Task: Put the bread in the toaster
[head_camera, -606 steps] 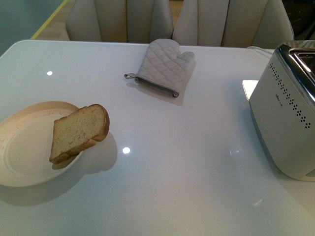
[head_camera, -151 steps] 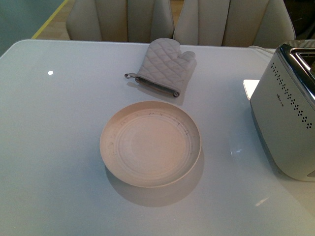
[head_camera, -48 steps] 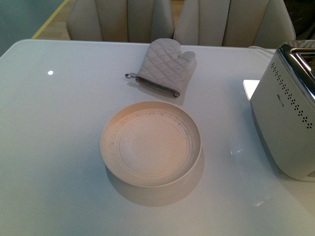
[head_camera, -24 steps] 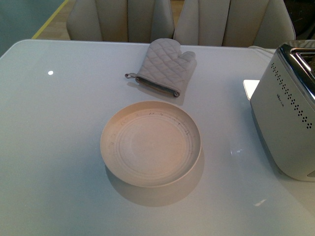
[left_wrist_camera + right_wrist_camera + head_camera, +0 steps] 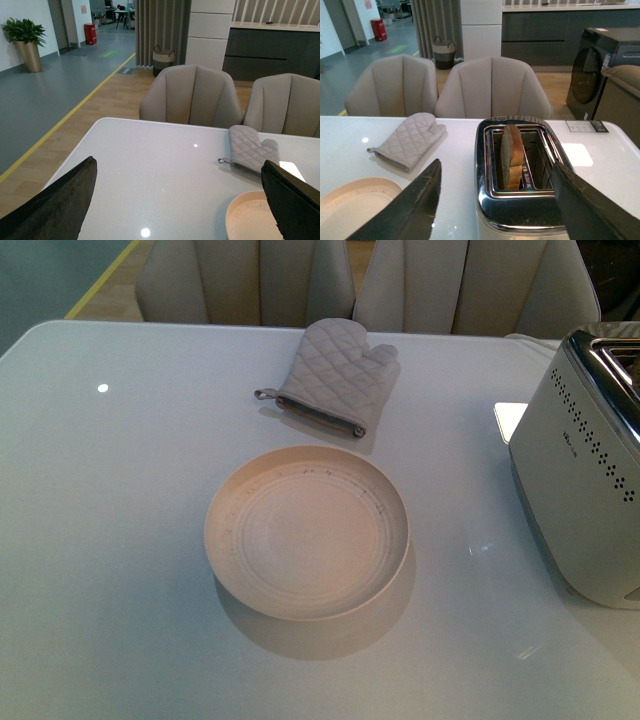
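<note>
The bread (image 5: 511, 155) stands upright on edge in the slot of the toaster (image 5: 520, 212), its brown crust sticking up above the chrome top. In the front view the toaster (image 5: 580, 480) sits at the table's right edge and the bread is hidden. My right gripper (image 5: 500, 210) is open and held level, back from the toaster and well above it, holding nothing. My left gripper (image 5: 175, 210) is open over bare table, nothing between its dark fingers (image 5: 55, 205). Neither arm shows in the front view.
An empty round cream plate (image 5: 305, 530) sits mid-table. A grey quilted oven mitt (image 5: 335, 375) lies behind it. Two beige chairs (image 5: 192, 97) stand at the far edge of the white table (image 5: 120, 490).
Compared with 12.7 s ago, the bread is off the plate, and the plate has moved from the left side to mid-table. Over the last second nothing on the table has moved, but my right gripper is opening.
</note>
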`<state>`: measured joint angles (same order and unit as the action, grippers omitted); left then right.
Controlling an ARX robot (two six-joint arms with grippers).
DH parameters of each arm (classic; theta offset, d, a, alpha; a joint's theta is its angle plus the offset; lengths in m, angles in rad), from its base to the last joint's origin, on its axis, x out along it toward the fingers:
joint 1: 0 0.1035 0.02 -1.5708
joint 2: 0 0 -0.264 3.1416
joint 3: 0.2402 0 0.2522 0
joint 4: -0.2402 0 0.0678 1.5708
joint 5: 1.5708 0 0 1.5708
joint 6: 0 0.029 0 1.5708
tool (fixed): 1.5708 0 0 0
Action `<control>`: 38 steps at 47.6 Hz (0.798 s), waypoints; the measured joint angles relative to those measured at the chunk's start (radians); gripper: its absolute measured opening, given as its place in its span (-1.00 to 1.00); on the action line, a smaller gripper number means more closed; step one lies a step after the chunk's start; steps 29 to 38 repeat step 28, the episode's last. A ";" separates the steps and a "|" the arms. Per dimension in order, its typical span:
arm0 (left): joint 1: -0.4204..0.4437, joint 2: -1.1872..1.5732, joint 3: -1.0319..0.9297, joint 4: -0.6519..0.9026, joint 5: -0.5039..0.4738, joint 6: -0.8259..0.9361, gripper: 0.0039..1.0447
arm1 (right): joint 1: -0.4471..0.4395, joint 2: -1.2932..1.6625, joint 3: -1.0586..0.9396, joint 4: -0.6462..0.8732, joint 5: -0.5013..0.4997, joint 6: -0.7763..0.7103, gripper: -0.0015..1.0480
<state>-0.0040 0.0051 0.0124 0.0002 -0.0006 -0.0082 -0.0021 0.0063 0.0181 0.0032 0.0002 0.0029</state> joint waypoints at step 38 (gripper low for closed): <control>0.000 0.000 0.000 0.000 0.000 0.000 0.87 | 0.000 0.000 0.000 0.000 0.000 0.000 0.83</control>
